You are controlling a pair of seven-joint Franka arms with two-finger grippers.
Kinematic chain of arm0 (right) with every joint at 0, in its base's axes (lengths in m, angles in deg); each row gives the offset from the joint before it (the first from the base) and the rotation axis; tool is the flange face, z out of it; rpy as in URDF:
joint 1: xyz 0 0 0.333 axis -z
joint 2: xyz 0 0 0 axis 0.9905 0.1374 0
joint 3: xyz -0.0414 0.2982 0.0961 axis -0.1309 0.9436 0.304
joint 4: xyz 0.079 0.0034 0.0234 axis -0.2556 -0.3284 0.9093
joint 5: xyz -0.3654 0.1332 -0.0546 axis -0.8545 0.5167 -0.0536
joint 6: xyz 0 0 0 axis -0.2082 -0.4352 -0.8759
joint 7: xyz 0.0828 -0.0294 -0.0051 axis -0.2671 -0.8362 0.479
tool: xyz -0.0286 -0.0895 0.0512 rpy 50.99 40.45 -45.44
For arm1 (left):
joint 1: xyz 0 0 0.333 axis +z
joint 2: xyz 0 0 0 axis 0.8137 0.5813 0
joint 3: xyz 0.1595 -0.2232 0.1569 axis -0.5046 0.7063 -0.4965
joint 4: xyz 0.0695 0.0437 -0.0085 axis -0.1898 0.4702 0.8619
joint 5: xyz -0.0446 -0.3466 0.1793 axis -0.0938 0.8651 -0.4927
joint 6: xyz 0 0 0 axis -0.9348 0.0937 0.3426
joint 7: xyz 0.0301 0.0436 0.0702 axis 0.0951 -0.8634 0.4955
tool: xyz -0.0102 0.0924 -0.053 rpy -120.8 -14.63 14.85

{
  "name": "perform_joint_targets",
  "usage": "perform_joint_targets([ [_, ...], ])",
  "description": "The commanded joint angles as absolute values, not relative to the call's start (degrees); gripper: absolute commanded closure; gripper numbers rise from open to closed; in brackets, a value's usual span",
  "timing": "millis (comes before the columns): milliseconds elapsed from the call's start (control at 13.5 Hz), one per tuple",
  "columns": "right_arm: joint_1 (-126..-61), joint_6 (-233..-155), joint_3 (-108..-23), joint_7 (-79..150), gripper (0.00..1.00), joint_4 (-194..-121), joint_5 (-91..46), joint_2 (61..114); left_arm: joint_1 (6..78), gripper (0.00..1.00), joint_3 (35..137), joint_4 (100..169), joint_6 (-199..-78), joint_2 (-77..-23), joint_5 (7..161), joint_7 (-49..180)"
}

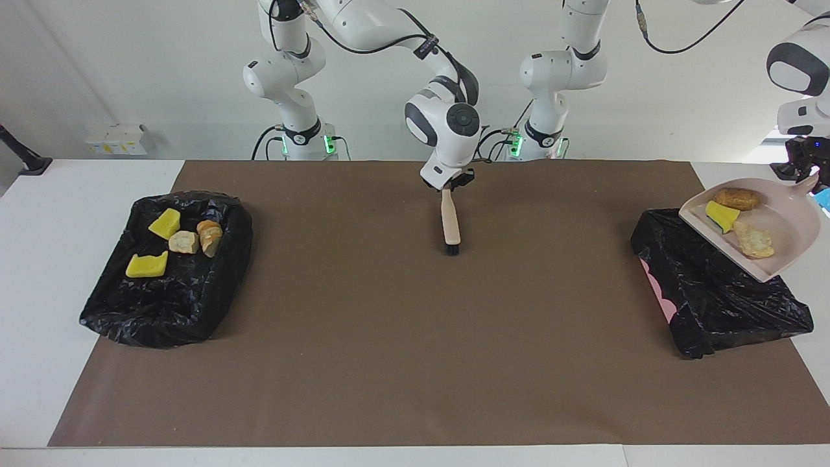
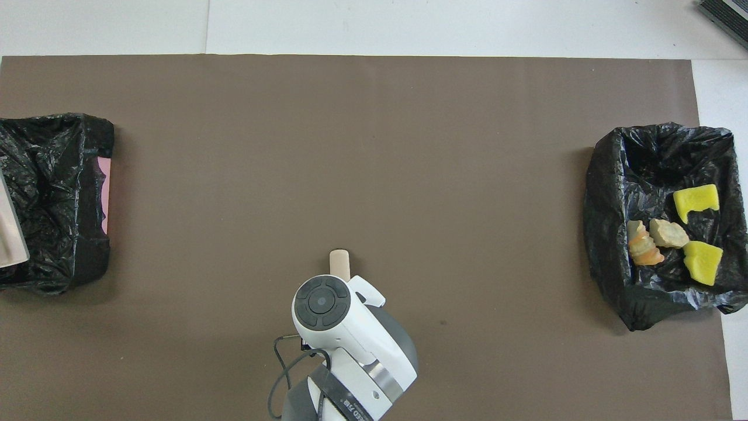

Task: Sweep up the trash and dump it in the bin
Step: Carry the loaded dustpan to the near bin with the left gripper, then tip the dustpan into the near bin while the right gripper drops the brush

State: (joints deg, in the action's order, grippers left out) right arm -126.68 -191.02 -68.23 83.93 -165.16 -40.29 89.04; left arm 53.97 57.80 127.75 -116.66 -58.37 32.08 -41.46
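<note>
My left gripper is shut on the handle of the beige dustpan and holds it tilted over the black-bagged bin at the left arm's end. In the pan lie a brown bread chunk, a green-topped yellow sponge and a pale lump. My right gripper is opening on the beige brush, which hangs bristles-down at mid-table; its end shows in the overhead view. The other bin holds two yellow sponge pieces and two bread pieces.
A brown mat covers the table. Small white boxes and a dark stand sit off the mat at the right arm's end. In the overhead view only the dustpan's edge shows, over its bin.
</note>
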Motion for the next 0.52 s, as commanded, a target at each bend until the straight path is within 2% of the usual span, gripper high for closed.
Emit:
perform_joint_targets([
  [0, -125.35, -187.06, -68.51, 84.75, 0.00, -163.24, -40.53, 87.77, 52.71, 1.00, 58.73, 126.78, -116.66, -57.51, 25.59, -39.98],
  [223, -122.90, -182.39, -68.87, 83.96, 0.00, -160.51, -40.89, 86.02, 49.46, 1.00, 58.91, 126.96, -112.98, -58.04, 15.76, -34.79],
  [446, -118.77, -178.52, -68.78, 80.90, 0.00, -159.71, -41.94, 81.19, 49.01, 1.00, 61.89, 126.43, -109.55, -58.30, 9.16, -32.41],
])
